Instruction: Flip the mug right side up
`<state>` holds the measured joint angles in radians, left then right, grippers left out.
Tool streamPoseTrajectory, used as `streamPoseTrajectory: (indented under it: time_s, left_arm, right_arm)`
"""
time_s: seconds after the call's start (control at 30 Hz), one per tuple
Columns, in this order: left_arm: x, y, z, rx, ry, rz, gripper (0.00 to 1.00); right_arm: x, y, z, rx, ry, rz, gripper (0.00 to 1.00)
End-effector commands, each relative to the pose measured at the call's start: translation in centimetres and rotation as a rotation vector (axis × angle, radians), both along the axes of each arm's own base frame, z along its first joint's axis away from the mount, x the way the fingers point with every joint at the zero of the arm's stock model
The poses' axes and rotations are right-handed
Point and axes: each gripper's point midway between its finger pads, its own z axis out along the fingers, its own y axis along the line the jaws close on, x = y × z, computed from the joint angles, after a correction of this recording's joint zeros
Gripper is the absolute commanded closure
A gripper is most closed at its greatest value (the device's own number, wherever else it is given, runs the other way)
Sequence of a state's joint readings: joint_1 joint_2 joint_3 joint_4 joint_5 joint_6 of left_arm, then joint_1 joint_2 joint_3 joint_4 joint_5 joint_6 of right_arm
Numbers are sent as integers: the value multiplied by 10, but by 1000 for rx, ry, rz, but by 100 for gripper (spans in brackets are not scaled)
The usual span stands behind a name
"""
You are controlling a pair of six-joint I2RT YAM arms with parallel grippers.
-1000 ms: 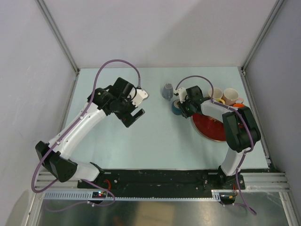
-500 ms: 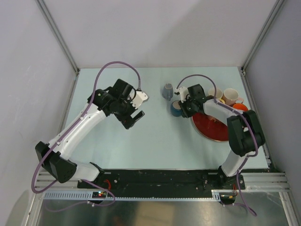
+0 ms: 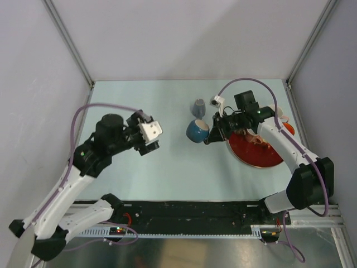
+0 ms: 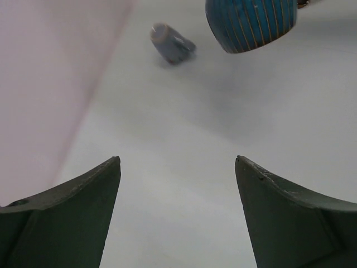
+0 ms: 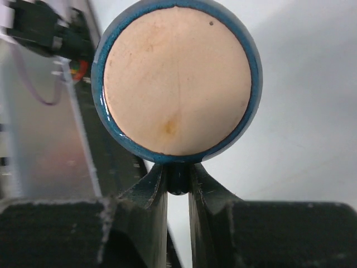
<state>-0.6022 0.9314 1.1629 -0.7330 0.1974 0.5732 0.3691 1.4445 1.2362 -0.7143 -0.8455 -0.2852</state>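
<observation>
The blue ribbed mug (image 3: 197, 130) is held above the table, tipped on its side. My right gripper (image 3: 212, 134) is shut on its handle. The right wrist view shows the mug's tan flat base (image 5: 177, 78) facing the camera, with the handle (image 5: 178, 178) pinched between the fingers. In the left wrist view the mug (image 4: 251, 23) hangs at the top right. My left gripper (image 3: 149, 139) is open and empty, left of the mug and apart from it, over bare table (image 4: 178, 167).
A small grey-blue cup (image 3: 199, 108) stands behind the mug; it also shows in the left wrist view (image 4: 172, 43). A red plate (image 3: 257, 153) lies at the right, with other mugs (image 3: 277, 114) behind it, partly hidden by the right arm.
My right gripper has lifted the blue mug off the table, moved it left and tipped it on its side. My left gripper has risen a little and turned.
</observation>
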Motion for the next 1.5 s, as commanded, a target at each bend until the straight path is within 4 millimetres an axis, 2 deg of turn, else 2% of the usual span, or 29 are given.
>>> streamPoseTrajectory:
  time_s: [0.0,0.17,0.27,0.4,0.5,0.6,0.7,0.83,0.87,0.9,0.97,1.03,1.1,1.13,1.17,1.2,1.23,1.3,1.37,1.47]
  left_arm:
    - [20,-24,45,4,-490,-168,12]
    - [21,-47,43,68,-660,-260,12]
    - [22,-62,49,53,-727,-273,13]
    - [27,-78,64,16,-817,-266,13]
    - [32,-86,74,-13,-861,-244,19]
    - [34,-91,83,-33,-898,-230,32]
    - [39,-93,83,-28,-898,-218,47]
    - [43,-94,78,-29,-876,-204,81]
    - [43,-93,78,-36,-867,-195,88]
    - [44,-92,77,-40,-856,-185,94]
    - [46,-88,75,-53,-827,-149,98]
    - [49,-81,72,-58,-781,-108,99]
    - [51,-75,63,-44,-694,-71,100]
    - [52,-72,45,-7,-604,-60,100]
    - [51,-69,42,3,-547,-45,100]
    - [52,-66,31,9,-456,-13,100]
    - [51,-64,28,-15,-377,24,100]
    - [48,-62,15,-9,-221,59,100]
    - [45,-60,-1,24,-80,86,100]
    - [42,-59,-22,90,86,128,100]
  right_arm:
    - [-30,18,62,279,188,134,100]
    - [-38,27,93,425,393,186,100]
    - [-33,32,107,486,474,233,100]
    - [-34,37,106,491,527,282,100]
    - [-40,41,104,483,547,309,100]
    - [-43,44,102,479,555,317,100]
    - [-42,44,101,478,559,315,100]
    - [-40,45,101,481,544,301,100]
    - [-38,45,101,484,525,292,98]
    - [-34,43,100,487,513,269,91]
    - [-18,39,97,490,449,176,75]
    - [4,31,90,475,382,45,64]
    - [27,17,79,421,293,-94,58]
    - [36,9,73,376,225,-144,56]
    - [48,-1,68,318,116,-201,55]
    - [54,-10,62,257,45,-238,54]
    - [60,-19,57,185,-55,-265,53]
    - [59,-29,51,72,-188,-256,51]
    - [47,-30,49,-9,-303,-177,50]
    - [17,-21,45,-111,-452,-4,50]
